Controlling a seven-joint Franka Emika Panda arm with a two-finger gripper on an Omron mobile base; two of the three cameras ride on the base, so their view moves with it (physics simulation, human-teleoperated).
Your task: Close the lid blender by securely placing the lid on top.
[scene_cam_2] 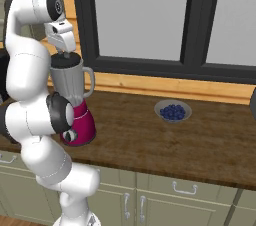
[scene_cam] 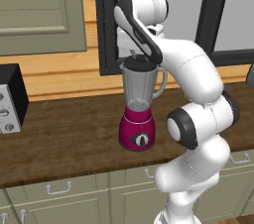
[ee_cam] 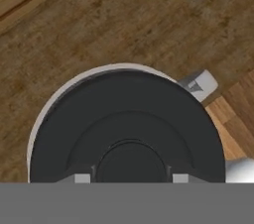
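Jaws sit either side of the raised knob at the centre of the lid (ee_cam: 126,129), though I cannot tell from my feeds whether they are pressing on it or standing slightly off. I judge the lid, a flat black disc resting on or just over the mouth of the blender (scene_cam: 138,106), to be light, rigid and smooth, so the central knob is the sensible place to hold it. Around it, my gripper (scene_cam_2: 64,55) points straight down over the jar on the wooden counter (scene_cam_2: 200,145), with a bowl of blueberries (scene_cam_2: 172,111) well apart.
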